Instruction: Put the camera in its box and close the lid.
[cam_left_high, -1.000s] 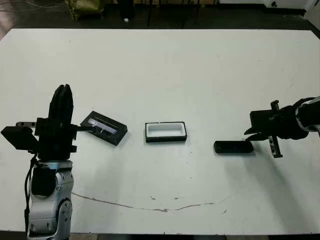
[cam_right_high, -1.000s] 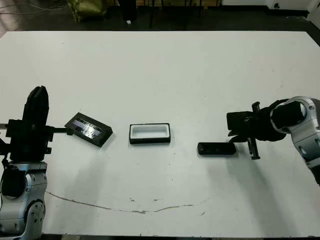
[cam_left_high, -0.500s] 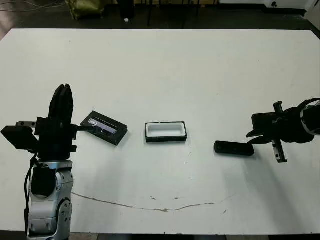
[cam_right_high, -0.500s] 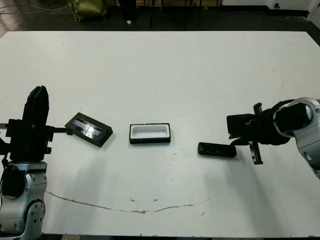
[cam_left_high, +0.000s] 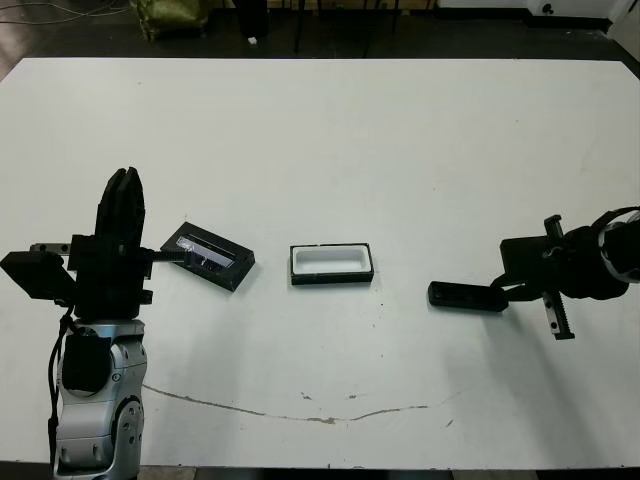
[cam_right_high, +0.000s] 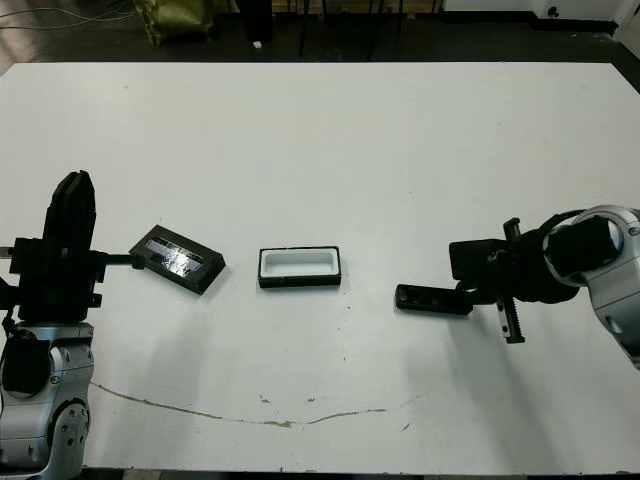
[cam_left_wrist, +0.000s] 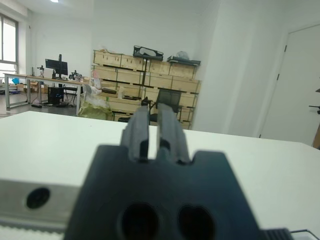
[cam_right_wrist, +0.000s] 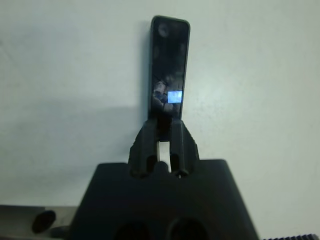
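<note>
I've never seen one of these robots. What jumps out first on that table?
Three small dark things lie in a row on the white table: a lid on the left, an open white-lined box in the middle, a slim camera on the right. The right gripper has its fingertips at the camera's near end; the left gripper points forward, nearly level, beside the lid.

The camera (cam_right_wrist: 169, 70) has a glossy black face, smooth enough to mirror the room, with a small bright bluish reflection on it. The right pincer (cam_right_wrist: 163, 145) looks like matt black plastic. The tabletop (cam_left_high: 330, 140) is smooth matt white (scuffed by a thin dark streak low in the frame). The box (cam_left_high: 332, 264) shows a white lining; the lid (cam_left_high: 209, 256) carries a shiny silvery strip.
</note>
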